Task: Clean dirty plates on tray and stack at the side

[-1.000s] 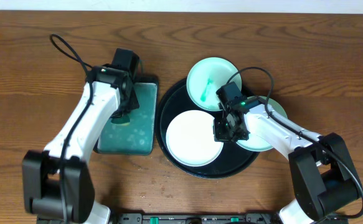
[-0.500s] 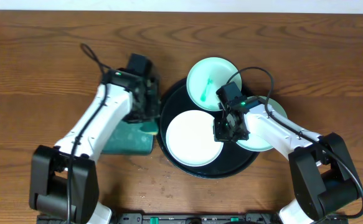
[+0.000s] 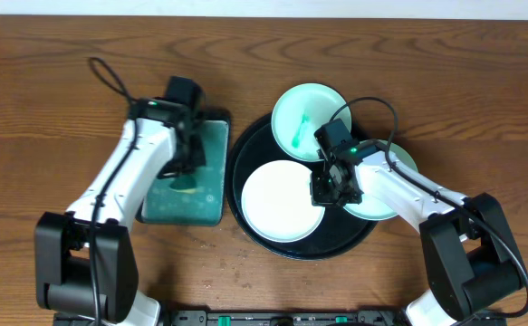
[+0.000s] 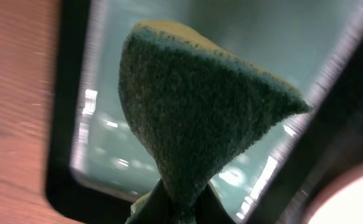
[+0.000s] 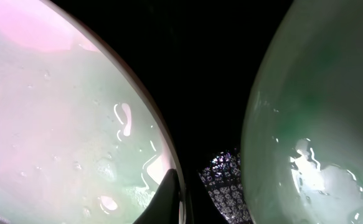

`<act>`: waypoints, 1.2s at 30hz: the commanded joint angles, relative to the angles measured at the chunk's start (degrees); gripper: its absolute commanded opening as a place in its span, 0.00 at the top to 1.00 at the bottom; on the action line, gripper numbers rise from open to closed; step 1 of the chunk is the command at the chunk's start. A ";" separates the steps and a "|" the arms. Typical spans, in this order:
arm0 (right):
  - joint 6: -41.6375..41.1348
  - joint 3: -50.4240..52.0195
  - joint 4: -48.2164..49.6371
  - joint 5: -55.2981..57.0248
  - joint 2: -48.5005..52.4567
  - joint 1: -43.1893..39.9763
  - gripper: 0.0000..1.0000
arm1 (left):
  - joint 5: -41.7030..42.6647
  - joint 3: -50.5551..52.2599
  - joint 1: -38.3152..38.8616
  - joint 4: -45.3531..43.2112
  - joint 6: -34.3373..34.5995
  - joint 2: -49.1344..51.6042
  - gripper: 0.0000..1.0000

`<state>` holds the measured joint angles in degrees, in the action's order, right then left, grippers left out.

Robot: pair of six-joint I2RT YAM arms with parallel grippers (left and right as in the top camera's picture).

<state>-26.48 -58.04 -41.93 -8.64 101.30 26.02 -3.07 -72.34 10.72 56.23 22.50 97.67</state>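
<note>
The tray [image 3: 250,149] sits at the middle of the wooden tabletop [image 3: 46,109] with all three plates on it. The white plate [image 3: 280,201] lies in its near left part. The mint plate [image 3: 304,110], with a teal smear at its centre, lies at the far edge and overhangs the rim. The third plate [image 3: 379,210], pale green, lies on the right side, largely under the right arm.

The right fingers [image 3: 331,187] are down between the white plate and the third plate. In the right wrist view they straddle the right-hand rim of the white plate: one dark tip rests inside the rim on the wet surface, and the other sits just outside it over the black tray. The gap between them is narrow and they are clamped on that rim. The third plate lies just beside them, apart from the rim they hold.

The left fingers [image 4: 176,205] are closed tight on a sponge [image 4: 193,124], pinching it so that its green scouring face fans out with a yellow edge behind. They are over the rectangular tray [image 3: 200,206] of teal liquid to the left of the round tray, well apart from every plate. Whether the sponge touches the liquid cannot be told
</note>
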 commanded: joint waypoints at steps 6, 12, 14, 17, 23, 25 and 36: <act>2.38 -8.94 -3.67 5.16 -4.04 0.24 0.99 | -1.05 0.55 -2.93 -1.97 -1.36 -0.04 0.70; 7.61 -17.86 -7.28 5.86 -5.07 1.05 0.99 | 1.36 0.31 -2.97 -0.79 -2.75 -0.48 0.42; 8.20 -20.31 -7.04 7.30 -5.07 1.95 0.99 | 1.38 -0.26 -3.23 0.42 -2.71 -1.57 0.40; 9.20 -23.08 -4.39 10.21 -5.03 4.15 0.99 | 1.60 -1.77 -4.09 2.75 -2.32 -4.31 0.35; 14.27 -23.61 12.50 14.05 -3.67 12.17 0.99 | 6.40 -2.78 -6.40 4.37 -2.29 -15.52 0.26; 15.93 -23.61 17.97 17.16 -2.27 15.10 0.99 | 6.82 -2.78 -6.84 4.44 -2.27 -19.80 0.24; 28.92 -23.61 34.97 44.94 3.48 26.25 0.99 | 6.49 -2.75 -6.84 8.76 -2.34 -36.22 0.20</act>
<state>-2.98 -80.82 -8.84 24.21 105.95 50.83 3.09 -74.00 4.12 64.20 20.71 62.72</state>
